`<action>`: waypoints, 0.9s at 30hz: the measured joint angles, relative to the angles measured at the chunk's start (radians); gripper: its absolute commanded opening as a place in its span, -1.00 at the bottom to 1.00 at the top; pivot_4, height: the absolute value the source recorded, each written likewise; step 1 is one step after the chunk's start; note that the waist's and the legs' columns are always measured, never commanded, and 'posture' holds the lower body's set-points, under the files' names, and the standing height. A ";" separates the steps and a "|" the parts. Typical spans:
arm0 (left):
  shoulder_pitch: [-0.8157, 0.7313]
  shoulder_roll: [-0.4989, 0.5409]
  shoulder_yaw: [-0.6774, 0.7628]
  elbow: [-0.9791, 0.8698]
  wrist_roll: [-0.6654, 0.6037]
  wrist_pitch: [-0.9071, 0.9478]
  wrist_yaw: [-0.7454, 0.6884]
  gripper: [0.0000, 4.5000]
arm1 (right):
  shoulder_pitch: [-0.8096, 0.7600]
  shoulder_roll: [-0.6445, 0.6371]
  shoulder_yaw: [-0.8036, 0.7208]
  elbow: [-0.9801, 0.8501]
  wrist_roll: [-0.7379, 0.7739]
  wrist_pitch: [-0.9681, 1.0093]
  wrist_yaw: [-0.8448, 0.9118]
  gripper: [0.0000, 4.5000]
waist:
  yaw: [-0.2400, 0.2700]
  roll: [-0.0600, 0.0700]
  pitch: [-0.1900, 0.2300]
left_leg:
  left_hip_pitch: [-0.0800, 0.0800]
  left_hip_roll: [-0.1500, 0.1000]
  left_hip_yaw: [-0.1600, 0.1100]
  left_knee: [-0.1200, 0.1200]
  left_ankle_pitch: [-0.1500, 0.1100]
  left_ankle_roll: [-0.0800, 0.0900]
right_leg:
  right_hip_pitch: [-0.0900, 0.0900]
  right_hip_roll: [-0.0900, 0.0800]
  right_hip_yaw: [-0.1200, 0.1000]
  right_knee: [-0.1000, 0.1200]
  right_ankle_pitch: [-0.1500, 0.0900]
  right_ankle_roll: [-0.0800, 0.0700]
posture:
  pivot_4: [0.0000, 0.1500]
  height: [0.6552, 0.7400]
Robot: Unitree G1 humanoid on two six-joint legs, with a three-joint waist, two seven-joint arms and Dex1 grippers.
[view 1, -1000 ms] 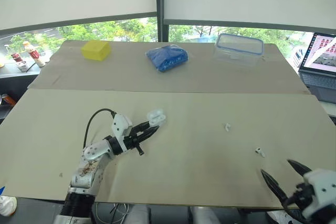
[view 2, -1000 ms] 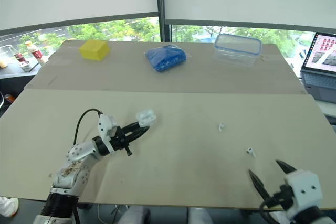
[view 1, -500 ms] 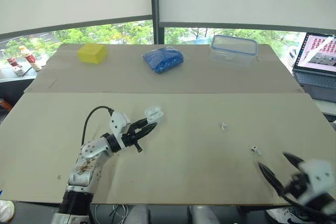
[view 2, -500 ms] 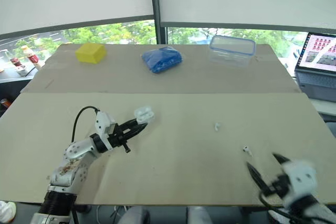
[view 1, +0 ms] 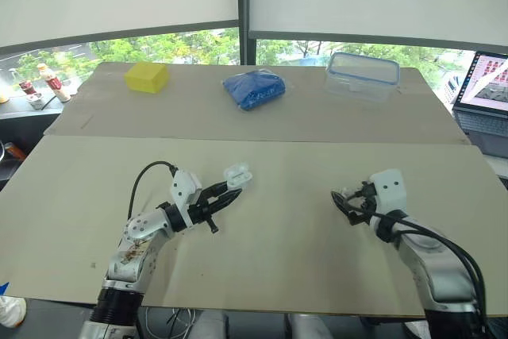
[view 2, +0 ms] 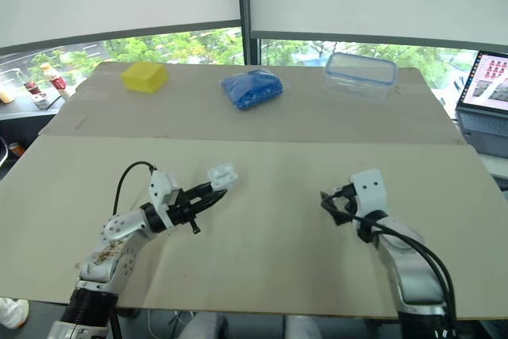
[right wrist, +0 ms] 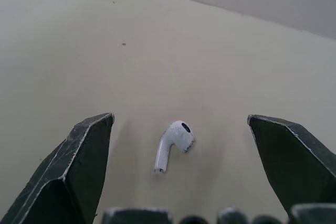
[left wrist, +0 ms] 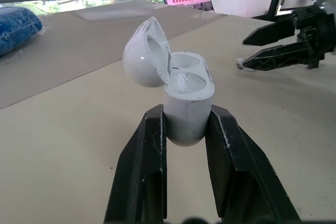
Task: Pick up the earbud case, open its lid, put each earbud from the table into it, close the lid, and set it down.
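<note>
The white earbud case (left wrist: pixel 181 95) stands upright with its lid hinged open and both wells empty. My left gripper (left wrist: pixel 186 116) is shut on its lower body, holding it just above the table (view 1: pixel 270 275) left of centre (view 1: pixel 236 175). One white earbud (right wrist: pixel 173 142) lies on the table between the fingers (right wrist: pixel 79 166) of my right gripper (view 1: pixel 343 206), which is open and hangs low over it, right of centre. The left wrist view shows that earbud (left wrist: pixel 240 62) beside the right gripper's fingertips (left wrist: pixel 262 61). My right arm hides the spot where a second earbud lay.
On the far strip of the table lie a yellow block (view 1: pixel 145 77), a blue bag (view 1: pixel 254 87) and a clear lidded container (view 1: pixel 361 73). A laptop (view 1: pixel 486 89) sits at the far right edge. Small bottles (view 1: pixel 48 81) stand off the table's left end.
My right arm has swung from the front right edge up and left, so its open gripper now straddles the farther earbud. The left gripper still holds the open case in place.
</note>
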 measured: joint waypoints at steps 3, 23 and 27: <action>0.006 0.001 0.000 0.001 0.002 -0.002 -0.005 -0.76 | -0.020 0.012 0.003 0.020 -0.007 0.032 -0.038 1.00 | -0.001 0.000 0.000 | 0.000 0.000 0.000 0.000 0.000 0.000 | 0.000 0.000 0.000 0.000 0.000 0.000 | 1.00 -0.42; 0.020 0.002 0.000 -0.010 0.019 0.002 -0.015 -0.76 | -0.006 -0.140 0.087 -0.094 0.064 0.152 0.143 -0.86 | -0.003 0.000 0.000 | 0.000 0.000 0.000 0.000 0.000 0.000 | 0.000 0.000 0.000 0.000 0.000 0.000 | 1.00 -0.42; 0.050 0.012 0.000 -0.066 0.018 0.012 -0.012 -0.76 | 0.004 -0.365 0.092 -0.129 0.123 0.079 0.401 -0.86 | -0.004 0.000 0.001 | 0.000 0.000 0.000 0.000 0.000 0.000 | 0.000 0.000 0.000 -0.001 0.000 0.000 | 1.00 -0.42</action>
